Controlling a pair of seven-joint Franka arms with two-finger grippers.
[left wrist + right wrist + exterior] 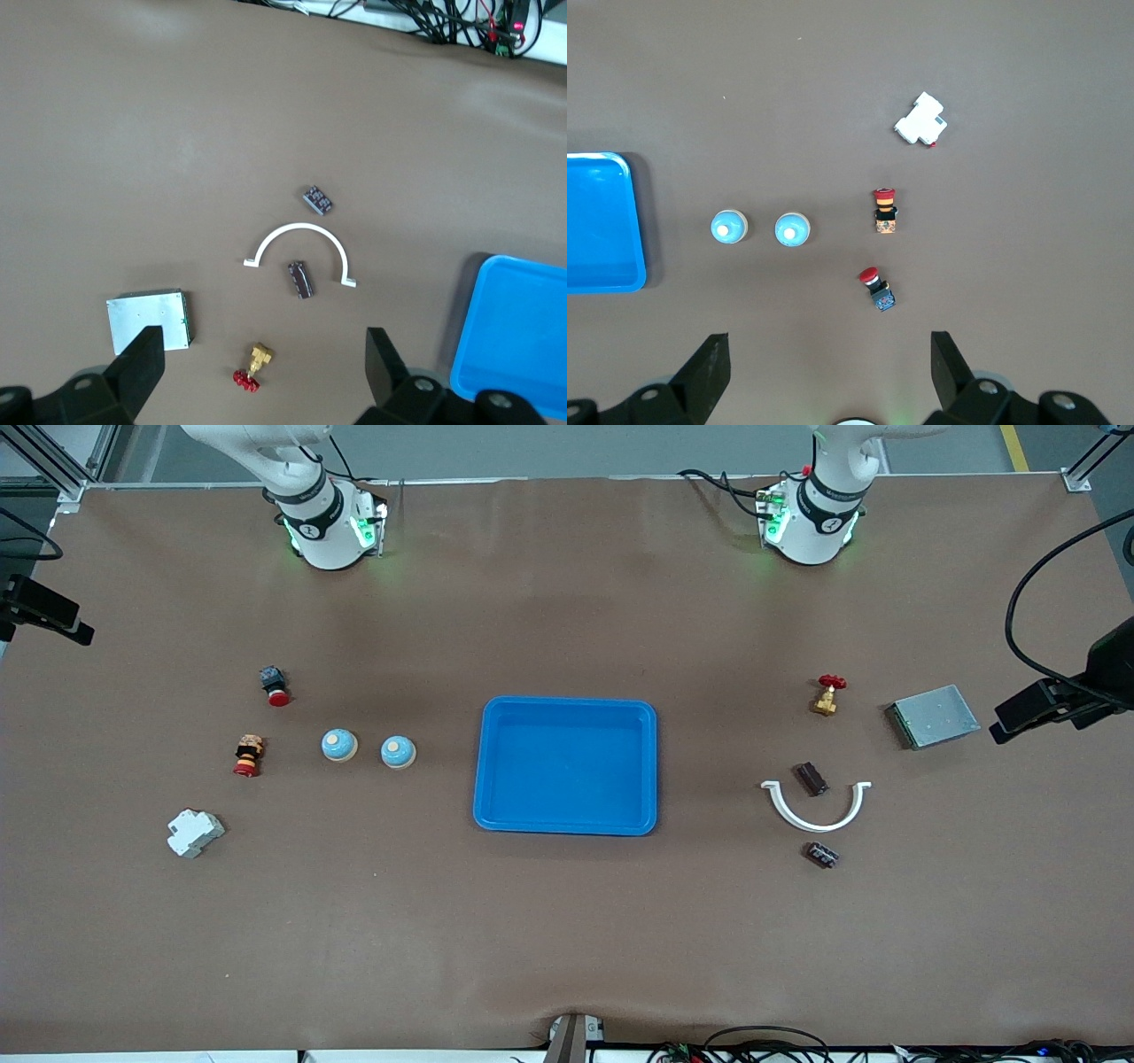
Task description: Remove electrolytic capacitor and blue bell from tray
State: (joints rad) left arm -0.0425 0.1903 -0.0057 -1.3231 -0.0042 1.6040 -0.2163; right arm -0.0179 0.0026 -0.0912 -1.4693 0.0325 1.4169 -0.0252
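Nearest the camera, small dark ribbed component point(821, 855). Shallow bright blue plastic tray point(567, 819) mid-table, empty; 2 blue bells point(398, 752) beside it. Left gripper point(266, 367), right gripper point(829, 367) wide open, waiting. Verify tray before reaching.

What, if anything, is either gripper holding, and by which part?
Nothing is held. The left gripper and the right gripper are both open and empty, up above the table.
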